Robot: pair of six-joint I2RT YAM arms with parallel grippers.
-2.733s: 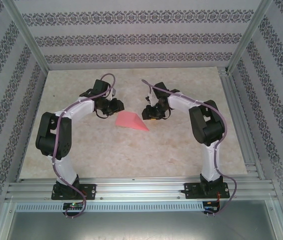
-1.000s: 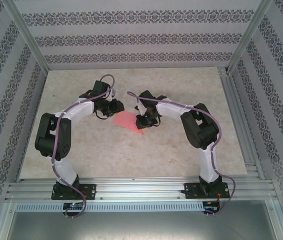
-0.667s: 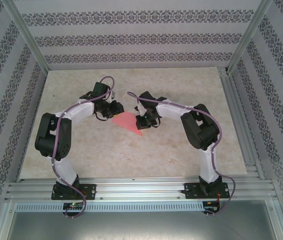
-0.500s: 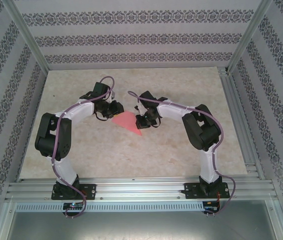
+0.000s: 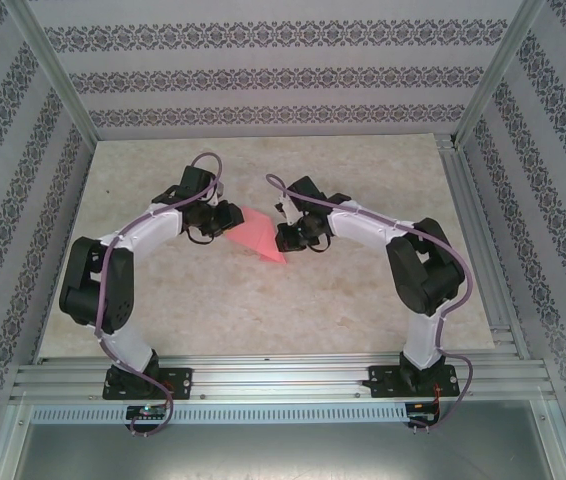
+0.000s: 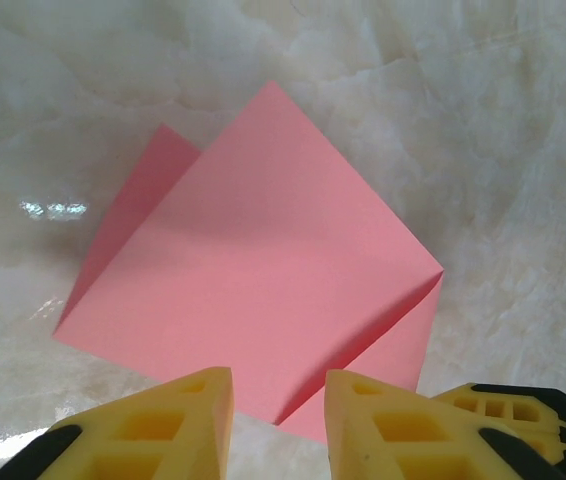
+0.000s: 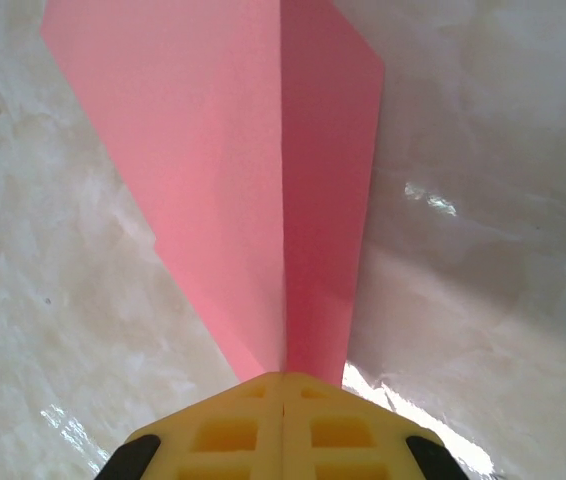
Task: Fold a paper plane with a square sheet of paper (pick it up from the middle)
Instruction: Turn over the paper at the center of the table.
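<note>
Two grippers meet at the plain pink paper [image 5: 260, 234] on the table [image 5: 363, 300]: the right gripper [image 7: 283, 385] is clamped on its narrow end, while the left gripper [image 6: 278, 390] stands slightly apart at a corner. We cannot tell whether that corner is touched, and the lower flaps are partly hidden.

a pale marbled counter [image 5: 363, 300] with glossy glints of light sits inside an enclosure. its walls [image 5: 263, 80] are white with dark ornamental bands. silver metal posts [image 5: 51, 70] rise at the back corners, and ribbed metal rails [image 5: 283, 378] run along the near edge.
</note>
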